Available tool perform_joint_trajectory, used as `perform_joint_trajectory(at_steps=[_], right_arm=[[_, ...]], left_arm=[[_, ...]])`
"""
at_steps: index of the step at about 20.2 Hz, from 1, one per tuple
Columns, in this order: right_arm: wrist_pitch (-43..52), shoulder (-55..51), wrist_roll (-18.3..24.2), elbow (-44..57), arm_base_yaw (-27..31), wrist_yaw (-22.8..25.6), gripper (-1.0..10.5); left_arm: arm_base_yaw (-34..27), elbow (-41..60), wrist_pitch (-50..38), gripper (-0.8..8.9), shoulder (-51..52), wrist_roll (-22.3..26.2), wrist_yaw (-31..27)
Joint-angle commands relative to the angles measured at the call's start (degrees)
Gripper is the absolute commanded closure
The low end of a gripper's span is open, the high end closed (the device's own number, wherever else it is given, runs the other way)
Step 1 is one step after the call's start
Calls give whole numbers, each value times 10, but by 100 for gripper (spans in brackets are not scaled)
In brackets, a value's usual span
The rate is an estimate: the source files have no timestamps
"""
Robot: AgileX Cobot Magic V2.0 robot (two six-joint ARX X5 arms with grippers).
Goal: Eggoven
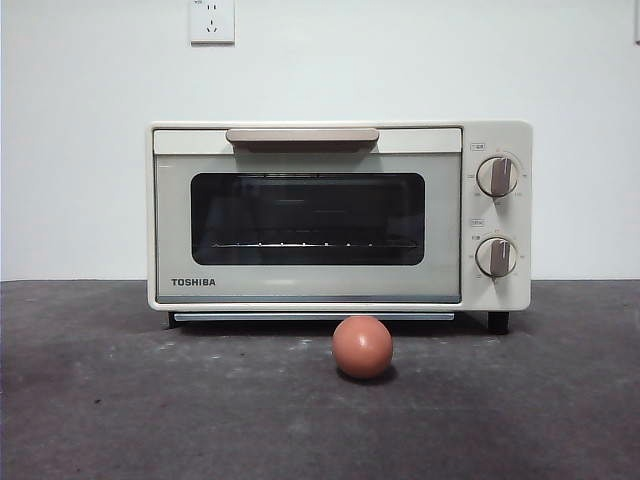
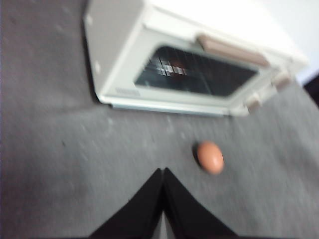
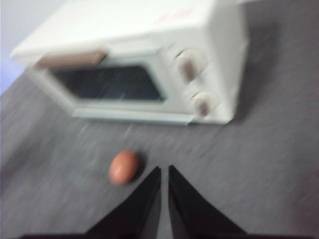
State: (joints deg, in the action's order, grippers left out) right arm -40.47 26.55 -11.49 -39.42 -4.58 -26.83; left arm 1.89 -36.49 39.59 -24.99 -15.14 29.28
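Observation:
A reddish-brown egg (image 1: 362,346) lies on the dark grey table just in front of the cream TOSHIBA toaster oven (image 1: 338,215). The oven door is closed, with its beige bar handle (image 1: 302,136) at the top and two grey knobs (image 1: 497,176) on the right. My left gripper (image 2: 163,172) is shut and empty, above the table, with the egg (image 2: 210,157) a short way ahead beside it. My right gripper (image 3: 164,169) is shut or nearly so and empty, with the egg (image 3: 123,167) well away from its tips. Neither gripper shows in the front view.
A white wall with a socket (image 1: 212,20) stands behind the oven. The dark grey table (image 1: 120,400) stretches in front and to both sides of the oven.

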Motion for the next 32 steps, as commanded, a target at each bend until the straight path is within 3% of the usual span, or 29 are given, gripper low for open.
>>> perform_joint_trajectory(at_steps=[1,4,9,10,13,16,20,28,32], right_arm=[[-60,43,73,-46,-17,-22,943],[-123,80,106,-79,-47,-27,943],[-134,107,107,-86,-89,-25,941],[-131,110,103,-86,-95,-25,895],[-120,122,68,-86,-99,-21,560],[-116,144,52,-86,-103,-21,566],[-46,201,-5,-86,-147,-16,567],[139,393,-122,-91,-306,121,567],[163,511,-136,-129,-341,181,567]], left_arm=[[0,-36,42,806,-28,78,22],[1,-62,87,806,-48,107,38],[2,-71,104,806,-57,113,40],[2,-71,104,806,-57,113,40],[2,-71,104,806,-57,113,40],[2,-71,104,806,-57,113,40],[2,-71,103,806,-57,113,40],[2,-71,103,806,-57,112,40],[2,-71,103,806,-57,112,40]])
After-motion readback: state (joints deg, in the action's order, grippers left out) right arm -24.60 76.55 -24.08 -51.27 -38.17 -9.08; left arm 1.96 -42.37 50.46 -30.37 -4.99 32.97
